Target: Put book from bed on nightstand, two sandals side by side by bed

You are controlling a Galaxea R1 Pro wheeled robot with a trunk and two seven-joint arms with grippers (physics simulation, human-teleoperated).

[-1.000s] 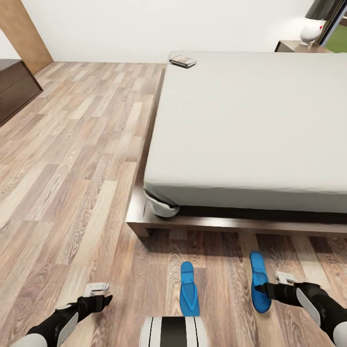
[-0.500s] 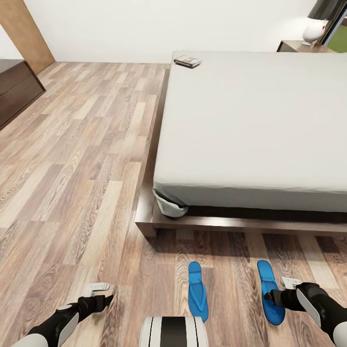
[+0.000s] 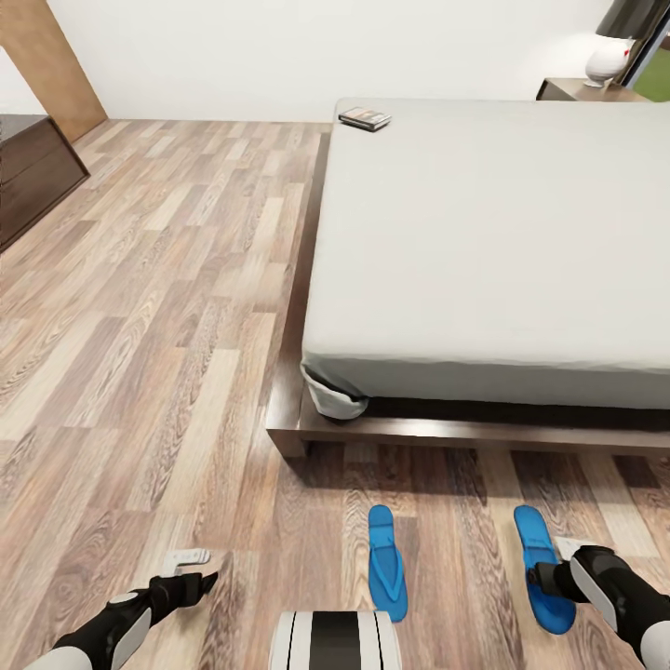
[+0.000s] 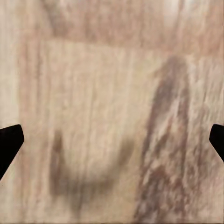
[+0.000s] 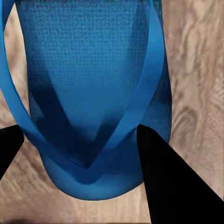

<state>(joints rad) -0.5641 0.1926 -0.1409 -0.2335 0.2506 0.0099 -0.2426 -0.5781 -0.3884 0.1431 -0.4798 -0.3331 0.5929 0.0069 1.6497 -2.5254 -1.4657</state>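
The book (image 3: 364,117) lies on the far left corner of the bed (image 3: 493,233). Two blue sandals are on the floor at the foot of the bed. The left sandal (image 3: 384,574) lies free. My right gripper (image 3: 540,582) is closed across the right sandal (image 3: 544,549). In the right wrist view its fingers straddle the toe end of that sandal (image 5: 93,70), one finger (image 5: 168,182) against the strap. My left gripper (image 3: 207,582) hangs open over bare floor (image 4: 112,93). A nightstand (image 3: 568,89) stands beyond the bed's far right side.
A white lamp (image 3: 607,58) sits on the nightstand. A dark dresser (image 3: 33,167) and a wooden panel (image 3: 46,56) stand at the far left. Wood-plank floor (image 3: 158,307) stretches along the bed's left side. My trunk (image 3: 335,640) shows at the bottom edge.
The view has shifted a little. My right gripper has moved right with the right sandal, widening the gap to the left sandal. The left arm has barely moved.
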